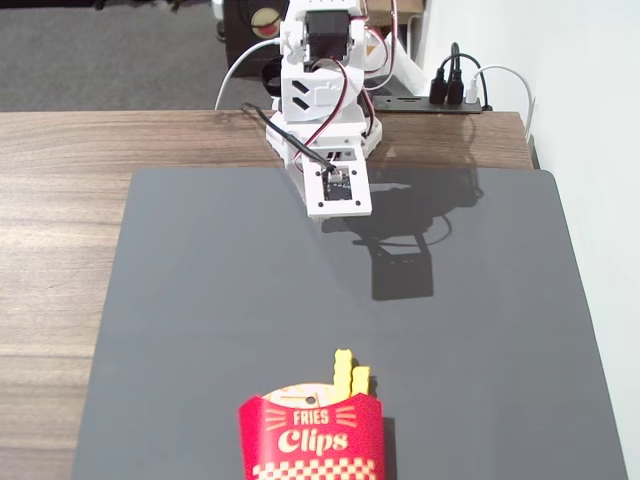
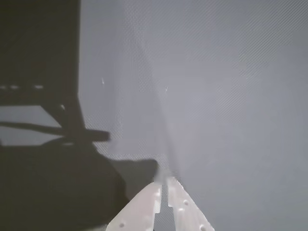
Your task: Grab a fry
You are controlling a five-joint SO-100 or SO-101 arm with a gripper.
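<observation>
Yellow fry (image 1: pixel 343 372) stands in carton (image 1: pixel 312 440); gripper (image 2: pixel 163 185) nearly closed, empty (far off). Risk: snagging neighbouring fry (image 1: pixel 360 380).

A hobbyist's desk in a home or office: a wood-grain table (image 1: pixel 60 220) under a grey mat (image 1: pixel 250 300), carpet (image 1: pixel 100 50) at 11 o'clock, a power strip (image 1: pixel 455 100) against the white wall (image 1: pixel 590 120) at 1 o'clock.
</observation>
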